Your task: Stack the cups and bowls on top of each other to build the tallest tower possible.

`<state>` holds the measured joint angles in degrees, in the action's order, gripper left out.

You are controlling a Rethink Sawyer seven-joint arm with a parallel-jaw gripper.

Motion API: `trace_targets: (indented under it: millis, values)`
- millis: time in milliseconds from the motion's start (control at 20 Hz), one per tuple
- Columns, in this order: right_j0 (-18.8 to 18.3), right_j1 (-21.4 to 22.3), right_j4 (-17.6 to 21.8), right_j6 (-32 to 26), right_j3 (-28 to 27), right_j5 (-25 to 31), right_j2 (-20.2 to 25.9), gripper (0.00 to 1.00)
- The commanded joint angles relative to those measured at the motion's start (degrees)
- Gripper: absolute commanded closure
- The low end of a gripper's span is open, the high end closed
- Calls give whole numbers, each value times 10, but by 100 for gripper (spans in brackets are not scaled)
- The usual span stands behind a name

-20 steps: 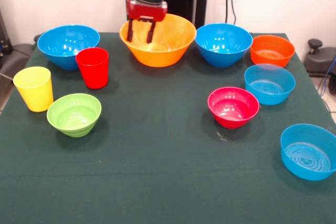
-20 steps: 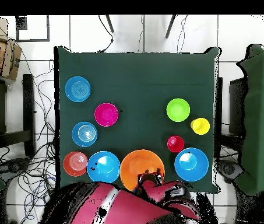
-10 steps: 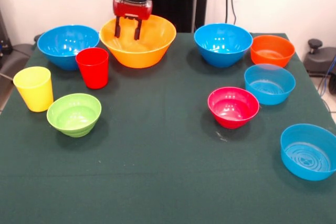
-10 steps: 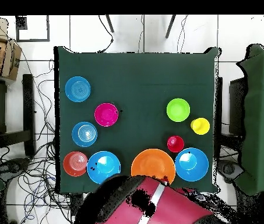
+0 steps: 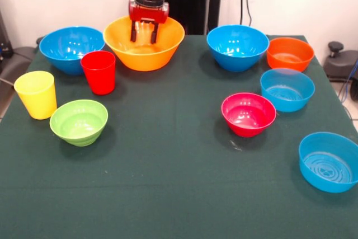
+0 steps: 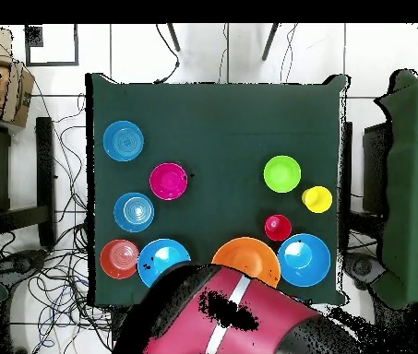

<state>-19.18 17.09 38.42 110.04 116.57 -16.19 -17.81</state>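
Note:
My gripper (image 5: 144, 33) is open, its fingers (image 5: 133, 32) hanging inside the big yellow-orange bowl (image 5: 144, 48) at the table's far side. The arm hides it in the overhead view, where the bowl (image 6: 246, 253) partly shows. The red cup (image 5: 99, 72) and yellow cup (image 5: 36, 94) stand upright to the left. A deep blue bowl (image 5: 71, 48) sits just left of the big bowl, another (image 5: 238, 47) to its right. The light green bowl (image 5: 79, 122), pink-red bowl (image 5: 248, 114), orange bowl (image 5: 290, 53) and two paler blue bowls (image 5: 287, 89) (image 5: 328, 162) stand singly. Nothing is stacked.
The dark green table (image 5: 168, 194) carries everything. The big bowl nearly touches the left deep blue bowl and the red cup. Cables and chairs surround the table in the overhead view (image 6: 65, 277).
The big yellow-orange bowl has slid left with my gripper in it, towards the left deep blue bowl. In the last half second my gripper has shifted back right to the bowl's middle.

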Motion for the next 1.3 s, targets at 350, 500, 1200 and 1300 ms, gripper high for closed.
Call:
trace_targets:
  millis: [350,500,1200,1300]
  values:
    - [-25,-145,-36,35,-226,53,139,0]
    - [-29,-158,-25,24,-248,54,144,0]
    - [-12,-201,-57,41,-313,11,119,0]
    - [-3,-213,-75,43,-330,-10,105,0]
